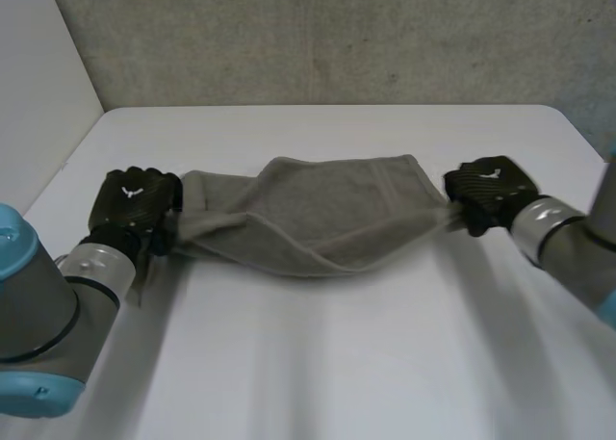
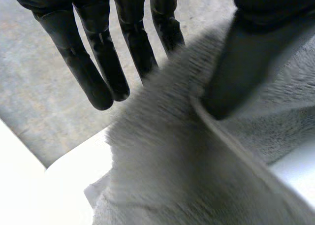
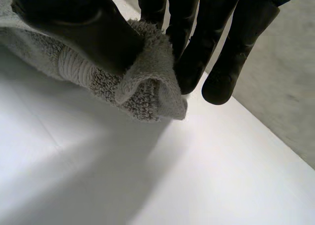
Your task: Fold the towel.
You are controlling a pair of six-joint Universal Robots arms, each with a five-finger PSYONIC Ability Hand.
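We see the grey towel stretched across the middle of the head view. Each end is taken up in a hand, and its folded middle sags low over the white counter. At the frame's left, the left hand pinches one end between its thumb and straight fingers. At the right, the right hand clamps the opposite corner, bunched between thumb and fingers.

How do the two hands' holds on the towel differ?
The left hand has a broad, bunched end of the towel under its thumb; the right hand pinches a narrow corner. Cloth sags beside the left hand but runs taut into the right hand. Both pinch with thumb against straight fingers.
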